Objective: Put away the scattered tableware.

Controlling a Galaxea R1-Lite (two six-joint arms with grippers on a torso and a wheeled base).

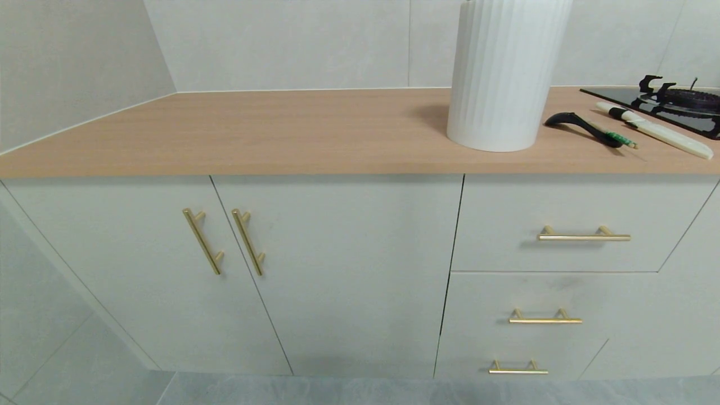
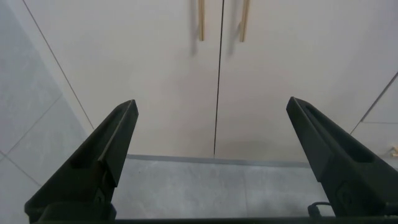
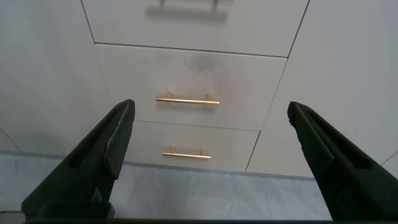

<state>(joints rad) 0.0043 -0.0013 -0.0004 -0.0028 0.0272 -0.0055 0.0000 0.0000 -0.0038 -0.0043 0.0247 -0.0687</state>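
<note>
Head view: the tableware lies on the wooden counter (image 1: 281,132), at about 2 o'clock in the picture. A black spoon (image 1: 582,127) lies flat just beside a tall white ribbed pot (image 1: 500,73), at the pot's 3 o'clock. A thin green stick (image 1: 621,139) lies along the spoon's handle; I cannot tell if they touch. At 3 o'clock of those 2 lies a long white utensil (image 1: 658,130) with a black band. It lies next to the edge of a black stove top (image 1: 683,109), which has a burner on it.

Under the counter, at 6 o'clock of the pot, are 3 drawers (image 1: 562,208) with gold handles, all shut. At their 9 o'clock are 2 shut cupboard doors (image 1: 337,270), each with a gold handle.

The left gripper (image 2: 211,104) is well above the floor and faces the 2 doors. Its 2 black fingers (image 2: 102,155) are wide apart and hold nothing. The right gripper (image 3: 210,104) faces the lower drawers. Its 2 fingers (image 3: 99,155) are also wide apart and hold nothing.
</note>
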